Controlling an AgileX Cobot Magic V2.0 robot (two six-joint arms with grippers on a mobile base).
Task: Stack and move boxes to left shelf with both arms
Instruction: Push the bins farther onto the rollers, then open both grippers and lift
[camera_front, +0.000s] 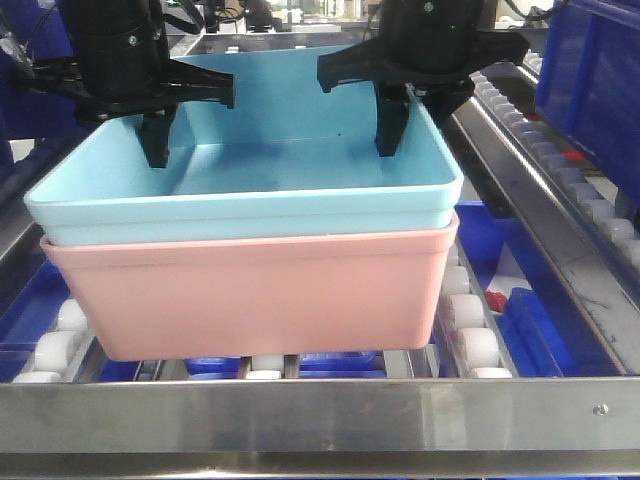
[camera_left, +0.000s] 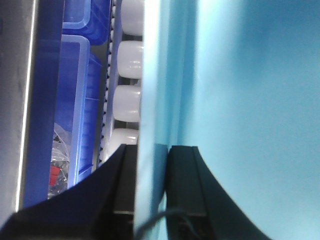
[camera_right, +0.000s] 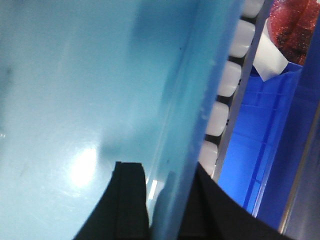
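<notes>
My left gripper (camera_front: 158, 120) and right gripper (camera_front: 390, 110) each clamp a side wall of the sky-blue tub (camera_front: 300, 205), nested in the salmon-pink tub (camera_front: 250, 300) at frame centre. Both tubs sit on the roller shelf (camera_front: 470, 340); I judge the best release is opening both grippers together, then lifting straight up.

A light sky-blue tub (camera_front: 300, 195) sits nested in a salmon-pink tub (camera_front: 260, 295), both plain and unpatterned. The left pincer (camera_front: 155, 135) and the right pincer (camera_front: 392, 125) are matte black. The shelf's rollers (camera_front: 470, 330) are white, in rows between grey steel rails, with a brushed silver front bar (camera_front: 320, 415). Royal-blue crates (camera_front: 590, 70) show beside and beneath, one holding small red pieces (camera_front: 495, 300).
</notes>
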